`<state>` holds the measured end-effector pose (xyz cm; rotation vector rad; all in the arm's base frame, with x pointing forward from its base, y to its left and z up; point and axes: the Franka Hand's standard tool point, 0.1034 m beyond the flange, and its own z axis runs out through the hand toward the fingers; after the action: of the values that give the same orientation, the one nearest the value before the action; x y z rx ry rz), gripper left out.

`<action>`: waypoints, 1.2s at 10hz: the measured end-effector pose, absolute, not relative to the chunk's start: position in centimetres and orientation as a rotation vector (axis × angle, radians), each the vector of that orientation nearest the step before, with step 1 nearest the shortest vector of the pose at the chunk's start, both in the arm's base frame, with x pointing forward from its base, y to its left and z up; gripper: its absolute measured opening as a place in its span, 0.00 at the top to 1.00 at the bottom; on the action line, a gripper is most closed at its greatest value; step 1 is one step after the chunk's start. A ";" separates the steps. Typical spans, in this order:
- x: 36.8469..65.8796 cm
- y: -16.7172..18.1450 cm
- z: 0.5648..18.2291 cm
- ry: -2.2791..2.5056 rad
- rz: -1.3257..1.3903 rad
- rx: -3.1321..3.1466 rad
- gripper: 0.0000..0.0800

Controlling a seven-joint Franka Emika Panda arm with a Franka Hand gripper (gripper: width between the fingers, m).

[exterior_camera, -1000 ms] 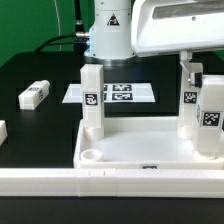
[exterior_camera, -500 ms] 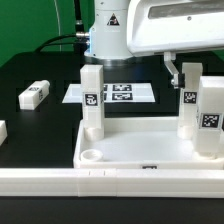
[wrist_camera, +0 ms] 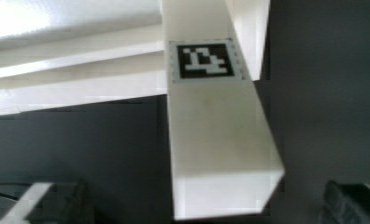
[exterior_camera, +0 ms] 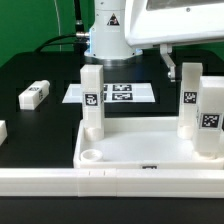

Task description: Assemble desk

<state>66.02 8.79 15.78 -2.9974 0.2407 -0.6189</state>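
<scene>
In the exterior view, the tabletop is seen at the counter's near edge. Its near leg, toward the exterior view's right, is judged light, stiff and smooth, best held by opposite flat faces. The tool hangs just beside its top.

In the wrist view, the leg is framed between the tool's fingers, which seem parted and not touching it.

Bright, even light filled the exterior view. The white tabletop nearly washed out against the black table, and the arm's casing at one o'clock glared. The wrist view was soft, with its leg and tag blurred.
</scene>
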 end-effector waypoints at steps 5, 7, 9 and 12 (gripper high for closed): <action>65.2 8.8 14.5 0.246 -0.390 -3.029 0.19; 65.7 8.7 14.2 0.248 -0.207 -3.041 0.19; 65.9 8.4 13.7 0.254 0.020 -3.044 0.19; 66.9 9.1 12.8 0.268 0.041 -3.045 0.19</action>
<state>66.85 9.14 12.82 -3.0451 0.2685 0.0405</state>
